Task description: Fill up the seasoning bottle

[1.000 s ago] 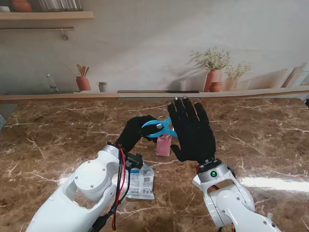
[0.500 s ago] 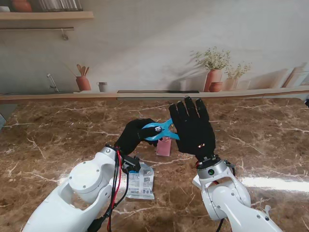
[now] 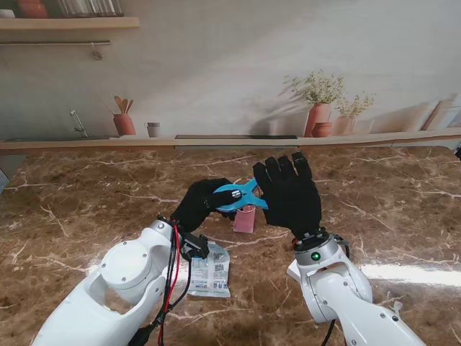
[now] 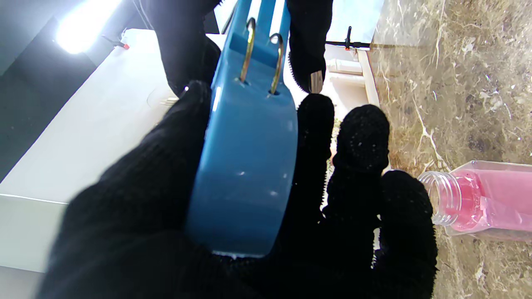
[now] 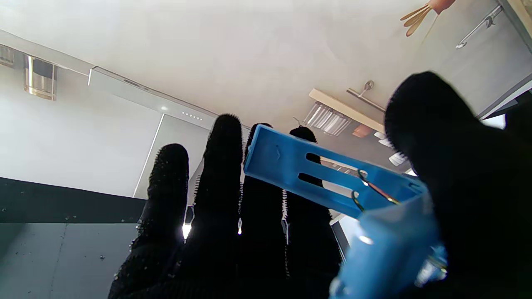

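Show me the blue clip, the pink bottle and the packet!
clip point(image 3: 238, 193), stand view, on its blue middle.
bottle point(image 4: 490, 203), left wrist view, on its pink body.
packet point(image 3: 211, 272), stand view, on its label.

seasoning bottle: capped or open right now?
Open. The left wrist view shows the seasoning bottle with bare neck threads and no cap, pink contents inside. It stands upright on the table in the stand view.

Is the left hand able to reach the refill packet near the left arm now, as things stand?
Probably not yet. The left hand is shut on the blue clip, held over the pink bottle. The packet lies nearer to me, beside the left forearm, so the hand must first release the clip and pull back.
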Controlling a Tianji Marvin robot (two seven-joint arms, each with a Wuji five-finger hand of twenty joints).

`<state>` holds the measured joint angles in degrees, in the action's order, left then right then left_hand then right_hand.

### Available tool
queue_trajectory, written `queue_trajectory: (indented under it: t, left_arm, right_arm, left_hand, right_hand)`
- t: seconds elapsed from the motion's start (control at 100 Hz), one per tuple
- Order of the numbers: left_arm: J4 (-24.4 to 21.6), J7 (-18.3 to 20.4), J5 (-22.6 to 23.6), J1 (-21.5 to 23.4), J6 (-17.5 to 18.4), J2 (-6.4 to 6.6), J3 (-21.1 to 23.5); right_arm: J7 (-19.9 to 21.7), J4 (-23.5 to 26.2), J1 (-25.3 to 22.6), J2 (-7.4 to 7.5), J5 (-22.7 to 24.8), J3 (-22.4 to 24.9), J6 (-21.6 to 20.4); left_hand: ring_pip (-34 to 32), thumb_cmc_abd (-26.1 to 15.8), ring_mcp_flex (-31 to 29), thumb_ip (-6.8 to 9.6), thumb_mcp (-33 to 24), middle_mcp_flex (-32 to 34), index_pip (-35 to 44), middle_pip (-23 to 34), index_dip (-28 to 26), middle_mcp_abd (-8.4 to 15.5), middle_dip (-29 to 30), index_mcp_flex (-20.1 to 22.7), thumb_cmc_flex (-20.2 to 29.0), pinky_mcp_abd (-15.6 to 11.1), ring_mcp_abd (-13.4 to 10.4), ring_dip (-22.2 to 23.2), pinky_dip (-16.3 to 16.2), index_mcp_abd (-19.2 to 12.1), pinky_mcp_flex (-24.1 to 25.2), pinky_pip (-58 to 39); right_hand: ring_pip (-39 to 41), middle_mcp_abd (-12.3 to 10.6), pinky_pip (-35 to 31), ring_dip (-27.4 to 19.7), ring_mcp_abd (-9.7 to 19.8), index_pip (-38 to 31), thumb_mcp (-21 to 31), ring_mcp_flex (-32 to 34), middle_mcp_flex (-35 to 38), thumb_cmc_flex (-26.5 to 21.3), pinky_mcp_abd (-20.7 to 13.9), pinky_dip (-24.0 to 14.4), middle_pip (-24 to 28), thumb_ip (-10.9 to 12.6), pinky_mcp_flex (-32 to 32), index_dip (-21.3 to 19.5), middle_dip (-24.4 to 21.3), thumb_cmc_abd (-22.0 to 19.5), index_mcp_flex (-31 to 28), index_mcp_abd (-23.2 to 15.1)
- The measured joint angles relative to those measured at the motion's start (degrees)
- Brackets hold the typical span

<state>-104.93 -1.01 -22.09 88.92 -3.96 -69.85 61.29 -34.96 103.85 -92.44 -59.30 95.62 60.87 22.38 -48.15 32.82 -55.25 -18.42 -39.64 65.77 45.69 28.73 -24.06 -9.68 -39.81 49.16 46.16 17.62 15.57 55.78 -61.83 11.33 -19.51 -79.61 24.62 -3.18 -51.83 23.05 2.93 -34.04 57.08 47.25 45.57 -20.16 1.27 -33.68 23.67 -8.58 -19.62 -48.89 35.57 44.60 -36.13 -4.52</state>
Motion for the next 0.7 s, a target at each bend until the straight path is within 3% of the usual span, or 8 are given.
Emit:
queue_trajectory:
  t: [0.17,0.41,0.47,0.54,0.62,0.67,0.7]
  left_arm:
    - [0.1,0.8,0.1,0.1,0.2,0.17,0.0]
    - [0.5,1.9,0.7,0.1,1.3,0.45,-0.1]
    - [0.7,2.2,1.2,0.0,1.6,0.56,-0.1]
    - [0.9,2.5,2.2,0.0,2.1,0.70,-0.1]
    - [1.2,2.9,2.7,0.0,2.9,0.87,0.1]
    - [1.3,3.2,3.1,0.0,3.4,0.95,0.4]
    - [1.3,3.3,3.5,0.1,3.5,0.98,0.7]
  right_arm:
    - [-0.4,-0.2,0.3,-0.06,-0.5,0.0,0.1]
    - [-4.2,-1.9,1.5,-0.21,-2.4,-0.6,0.1]
    - [-4.5,-2.0,1.6,-0.23,-2.5,-0.5,-0.1]
    - [-4.9,-2.2,1.7,-0.25,-2.8,-0.3,-0.7]
    - [-5.1,-2.4,1.8,-0.26,-2.9,0.1,-1.4]
    - [-5.3,-2.4,1.8,-0.26,-3.0,0.3,-1.7]
    - [-5.5,-2.5,1.8,-0.26,-3.2,0.4,-1.8]
  left_hand:
    - [0.0,0.0,0.0,0.10,0.0,0.0,0.0,0.0,0.0,0.0,0.0,0.0,0.0,0.0,0.0,0.0,0.0,0.1,0.0,0.0]
    - [0.1,0.0,0.8,0.46,-1.4,-0.2,-0.2,-1.6,1.1,0.0,0.7,-0.6,0.0,0.0,0.0,-0.2,0.0,0.1,1.7,0.1]
    - [1.5,-0.1,1.8,4.22,-1.7,-1.2,-0.6,-1.7,1.2,0.0,1.9,-0.7,-1.3,-0.1,0.1,-0.4,0.0,0.1,2.5,0.8]
    - [3.6,-0.6,4.3,7.32,1.1,-3.7,-1.9,-1.2,1.2,0.0,6.9,-0.9,-1.2,-0.2,0.3,-0.7,0.0,0.0,4.4,2.9]
    - [7.4,-1.4,6.9,8.75,7.9,-6.9,-5.4,-1.3,1.2,0.0,10.3,-1.3,-3.4,-0.6,0.8,-1.7,0.6,-0.7,6.6,6.5]
    - [9.1,-3.8,8.9,10.54,9.3,-8.7,-8.6,-2.4,1.2,0.0,11.1,-1.3,-6.5,-0.9,0.8,-2.3,1.3,-1.6,8.0,8.3]
    - [9.1,-3.8,8.9,10.58,9.3,-8.7,-8.6,-2.4,1.2,0.0,11.1,-1.3,-6.7,-0.9,0.8,-2.3,1.3,-1.7,8.0,8.4]
  right_hand:
    - [11.1,-2.6,-6.8,7.0,1.3,-8.7,-1.3,4.6,1.9,-0.7,0.7,0.0,2.0,-3.6,-4.2,-3.2,8.7,3.0,-0.2,-5.6]
    - [29.5,-3.1,-18.8,18.1,2.9,-9.7,-2.8,12.0,10.8,-0.7,2.0,-5.3,1.9,-5.3,-10.9,-7.1,14.9,8.7,-9.1,-9.2]
    - [33.2,-3.1,-21.7,20.2,3.0,-9.5,-1.8,14.4,13.5,-0.7,2.2,-6.5,1.9,-5.4,-12.8,-7.8,15.5,10.1,-11.7,-9.6]
    - [37.2,-3.1,-23.9,22.4,3.6,-8.9,-0.4,16.8,16.3,-0.6,2.8,-7.8,1.9,-5.4,-14.8,-8.3,15.8,11.5,-14.5,-9.6]
    - [39.9,-3.1,-26.0,24.4,3.6,-8.1,1.1,19.1,18.8,-0.4,2.9,-8.5,1.8,-4.8,-16.3,-9.9,16.5,12.3,-16.9,-9.6]
    - [41.7,-3.1,-26.8,25.3,3.6,-6.8,1.9,20.4,20.3,-0.3,3.0,-8.7,0.8,-3.3,-17.4,-11.7,17.6,12.7,-18.2,-9.6]
    - [42.0,-3.1,-26.8,25.4,3.6,-6.8,2.0,20.4,20.4,-0.2,3.0,-8.8,0.8,-3.3,-17.4,-11.8,17.6,12.7,-18.3,-9.6]
